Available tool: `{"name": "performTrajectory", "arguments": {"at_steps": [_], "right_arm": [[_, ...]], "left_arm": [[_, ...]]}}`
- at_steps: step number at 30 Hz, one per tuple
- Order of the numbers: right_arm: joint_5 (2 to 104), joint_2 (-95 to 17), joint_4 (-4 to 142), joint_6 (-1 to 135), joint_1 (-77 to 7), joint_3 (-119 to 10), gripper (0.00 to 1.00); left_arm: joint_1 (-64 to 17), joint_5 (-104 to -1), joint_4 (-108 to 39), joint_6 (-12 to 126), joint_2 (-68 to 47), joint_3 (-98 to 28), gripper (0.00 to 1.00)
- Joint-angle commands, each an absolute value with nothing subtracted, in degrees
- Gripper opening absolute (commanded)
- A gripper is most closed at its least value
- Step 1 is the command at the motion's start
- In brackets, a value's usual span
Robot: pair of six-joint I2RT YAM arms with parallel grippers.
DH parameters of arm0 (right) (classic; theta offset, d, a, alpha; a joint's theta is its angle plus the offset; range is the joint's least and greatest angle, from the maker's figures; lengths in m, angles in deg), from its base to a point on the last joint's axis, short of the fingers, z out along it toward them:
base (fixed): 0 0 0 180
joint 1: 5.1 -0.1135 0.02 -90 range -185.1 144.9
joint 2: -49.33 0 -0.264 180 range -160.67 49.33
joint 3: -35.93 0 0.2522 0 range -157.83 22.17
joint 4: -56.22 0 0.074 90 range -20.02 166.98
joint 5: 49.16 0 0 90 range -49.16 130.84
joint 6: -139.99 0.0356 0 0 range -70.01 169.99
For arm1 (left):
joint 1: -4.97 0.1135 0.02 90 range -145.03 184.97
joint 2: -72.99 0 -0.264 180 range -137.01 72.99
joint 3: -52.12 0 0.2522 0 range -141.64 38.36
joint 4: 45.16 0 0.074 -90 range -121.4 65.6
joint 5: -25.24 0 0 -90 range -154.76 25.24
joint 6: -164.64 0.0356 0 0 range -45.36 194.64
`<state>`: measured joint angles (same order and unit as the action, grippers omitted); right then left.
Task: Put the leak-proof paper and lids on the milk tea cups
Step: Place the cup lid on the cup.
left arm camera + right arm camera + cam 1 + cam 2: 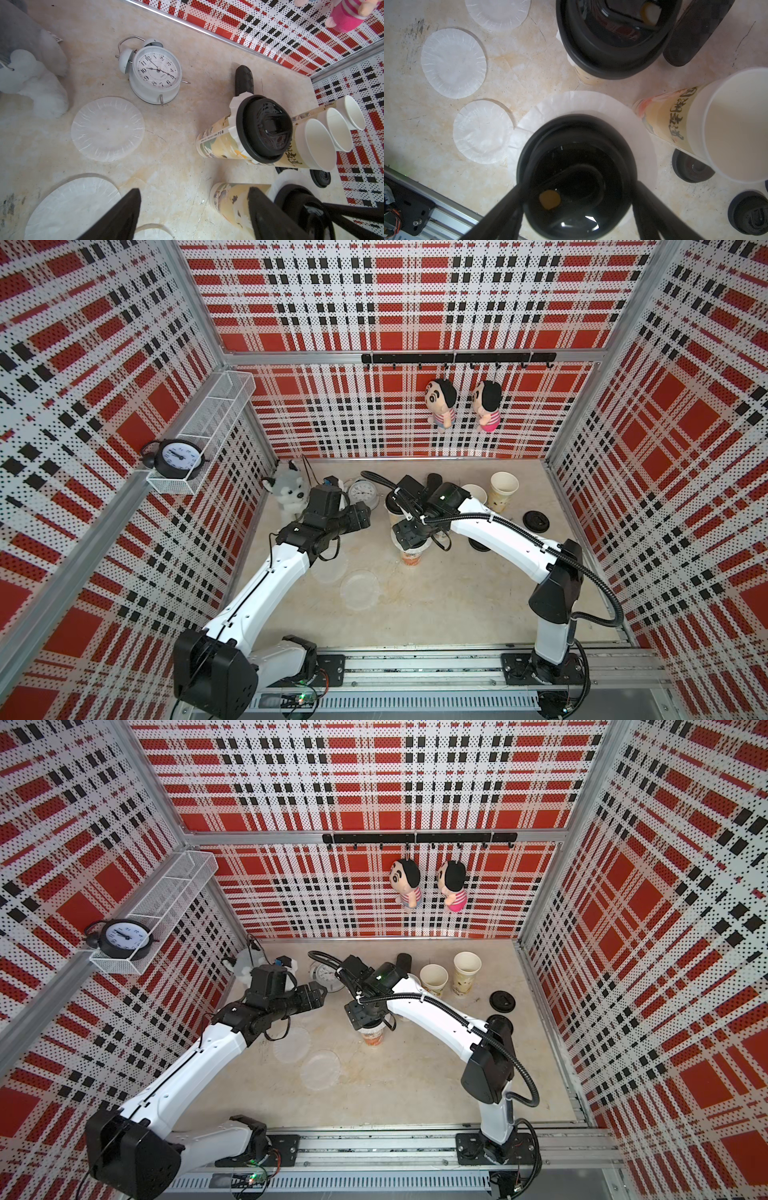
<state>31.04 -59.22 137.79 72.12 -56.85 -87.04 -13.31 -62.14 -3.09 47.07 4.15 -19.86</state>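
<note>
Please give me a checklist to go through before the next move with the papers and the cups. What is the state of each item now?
1. Left gripper jaws open and empty: ok.
2. Right gripper clear of the black round plastic lid on the front tall printed paper cup: cannot tell; its jaws straddle the lid closely.
3. Thin translucent round paper sheet under that lid: ok, its edge sticks out around it.
4. Spare paper sheets on the beige table: ok, three lie flat.
5. Three open white paper cups covered with paper: not ok, all bare.
</note>
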Motion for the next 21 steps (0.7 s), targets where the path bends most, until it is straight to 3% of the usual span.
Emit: {"name": "performTrajectory", "arguments": {"at_steps": [1, 11, 21], "right_arm": [[30.1, -59.5, 138.2, 72.4, -57.3, -88.2, 0.85], [29.5, -58.6, 138.0, 72.9, -57.3, -88.7, 0.94], [29.4, -57.9, 137.9, 73.6, -57.3, -89.6, 0.94]], "left_arm": [[-12.8, -61.7, -3.6, 48.1, 5.2, -20.0, 0.84], [-12.8, -61.5, -3.5, 48.2, 5.1, -19.9, 0.84], [-12.8, -60.9, -3.5, 48.6, 5.5, -19.8, 0.84]]}}
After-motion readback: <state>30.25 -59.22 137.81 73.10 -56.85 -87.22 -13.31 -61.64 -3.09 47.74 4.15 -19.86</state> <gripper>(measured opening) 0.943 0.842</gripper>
